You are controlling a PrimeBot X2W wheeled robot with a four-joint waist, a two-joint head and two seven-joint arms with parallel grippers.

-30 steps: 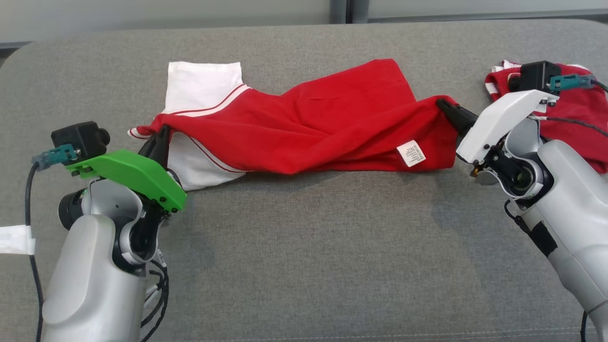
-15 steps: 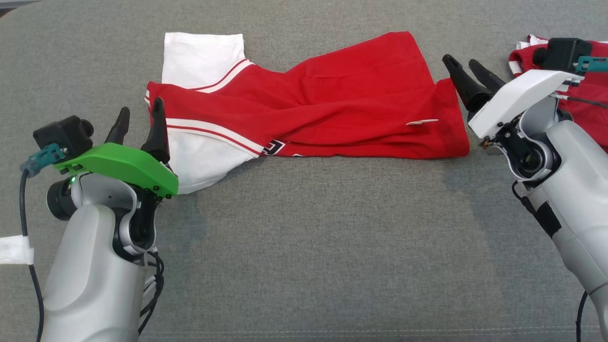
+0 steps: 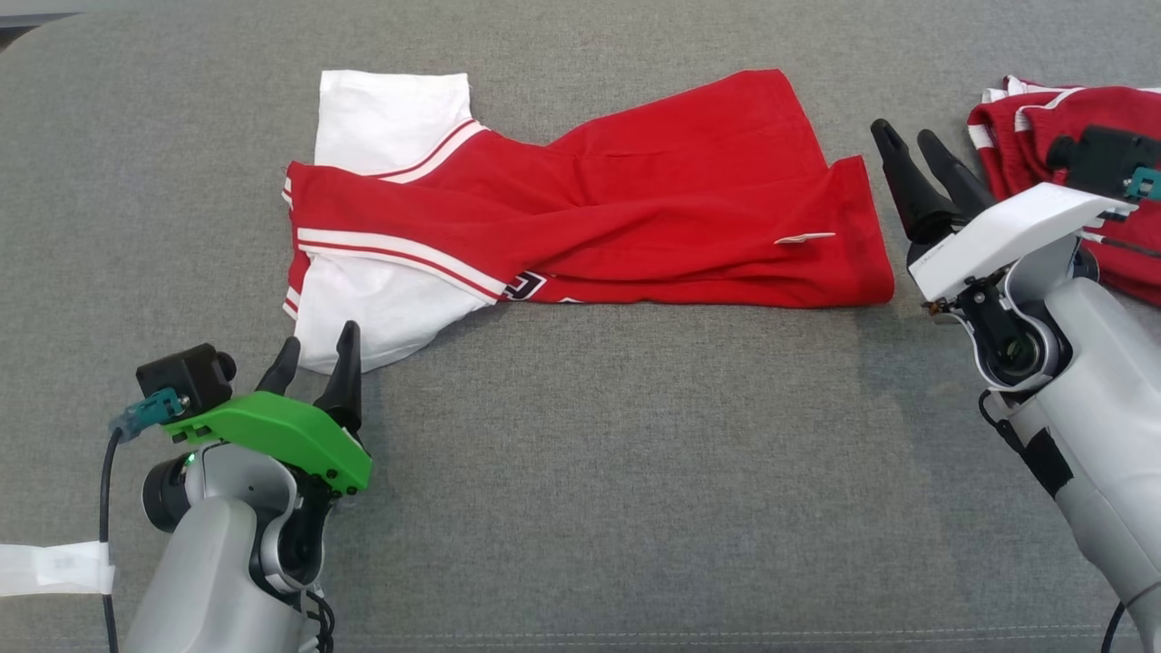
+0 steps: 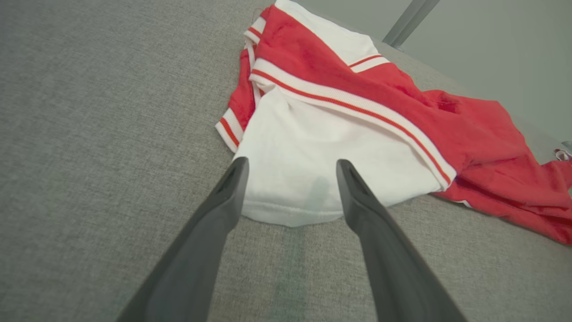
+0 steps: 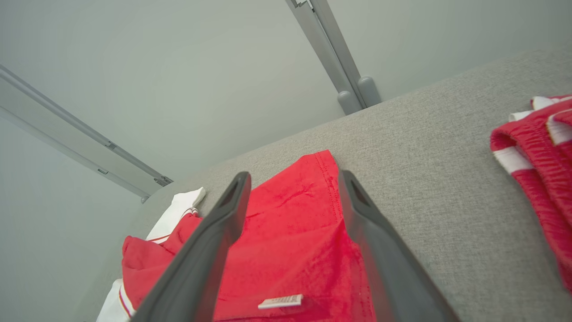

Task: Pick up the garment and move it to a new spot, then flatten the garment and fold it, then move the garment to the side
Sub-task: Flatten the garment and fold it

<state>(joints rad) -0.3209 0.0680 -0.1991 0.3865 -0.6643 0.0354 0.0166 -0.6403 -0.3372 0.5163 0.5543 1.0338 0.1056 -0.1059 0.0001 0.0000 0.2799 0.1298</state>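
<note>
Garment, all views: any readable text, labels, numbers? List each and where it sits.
No text here can be read.
White tag sewn on the red garment: printed marks, too blurred to read.
Black-and-white print at the garment's front fold: mostly tucked under, not legible.

The garment (image 3: 635,218) was bright red with white sleeves edged in red-and-white stripes. The cushion (image 3: 635,490) was a flecked grey weave, and the second bundle (image 3: 1034,127) was red with white bands too.
</note>
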